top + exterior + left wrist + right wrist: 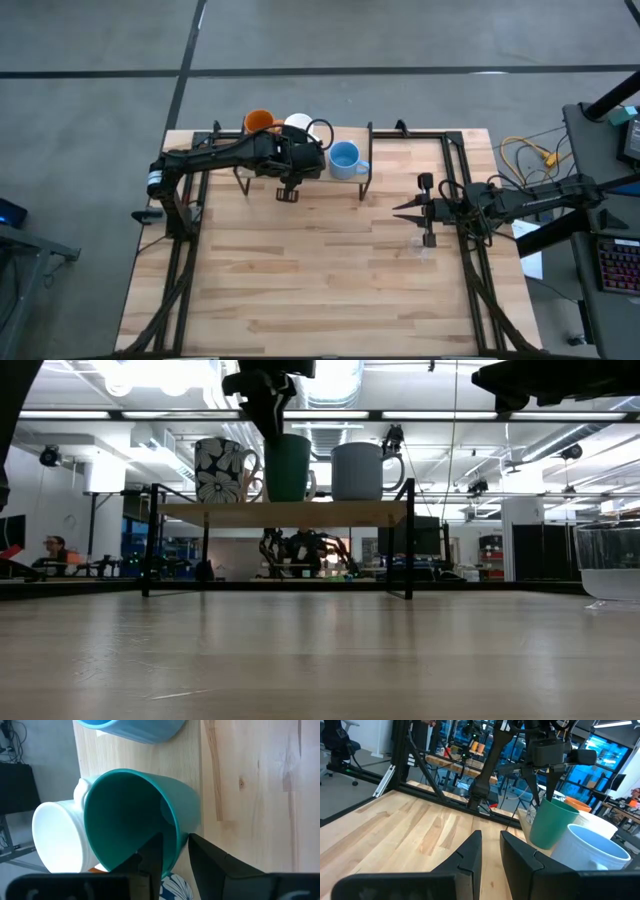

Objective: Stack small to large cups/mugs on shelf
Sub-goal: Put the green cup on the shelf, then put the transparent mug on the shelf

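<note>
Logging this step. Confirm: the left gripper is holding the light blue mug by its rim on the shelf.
Not quite: the left gripper is still part open astride the rim of the dark green cup, as the left wrist view shows. The light blue mug stands free beside it on the shelf.

On the shelf [280, 513], in the low view's left-to-right order: white mug with dark markings [222, 471], dark green cup [288, 468], light blue mug [360, 470]. Behind these, orange mug [259, 121] and plain white mug [297, 124]. Off to the right, on the tabletop [320, 280], clear glass [610, 565], well apart from the shelf.
</note>
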